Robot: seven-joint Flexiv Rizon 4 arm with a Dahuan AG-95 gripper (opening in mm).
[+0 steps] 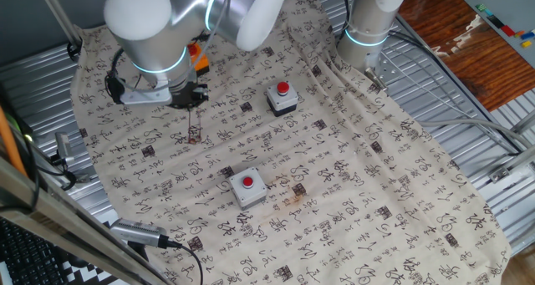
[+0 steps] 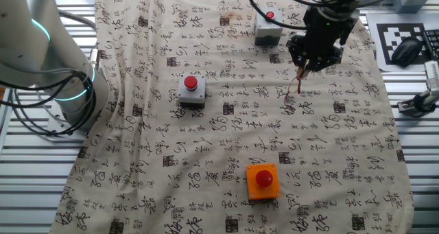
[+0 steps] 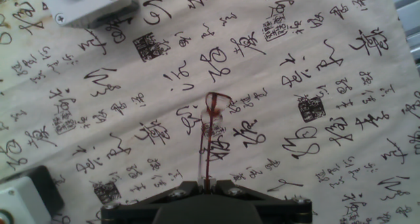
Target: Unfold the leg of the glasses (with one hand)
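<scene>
Glasses (image 3: 211, 129) hang from your end effector (image 3: 205, 182), which is pinched narrow on the tip of one slim reddish-brown temple; the temple runs straight away from the fingers and the frame front sits at its far end, just above or touching the cloth (image 3: 341, 66), though the hand view is too soft to tell which. In one fixed view you see the glasses (image 1: 194, 133) dangling below the end effector (image 1: 193, 101), over the left part of the calligraphy-printed cloth (image 1: 351, 185) that covers the desk (image 1: 468, 118). In the other fixed view the glasses (image 2: 295, 90) show as a thin dark line under the end effector (image 2: 302, 71), right of centre on the cloth (image 2: 206, 158).

A grey box with a red button (image 1: 282, 99) stands to the right of your end effector, well apart from it. A second grey button box (image 1: 247, 187) sits nearer the camera, also apart from the glasses. An orange button box (image 2: 263, 181) lies on the near side of the cloth in the other fixed view.
</scene>
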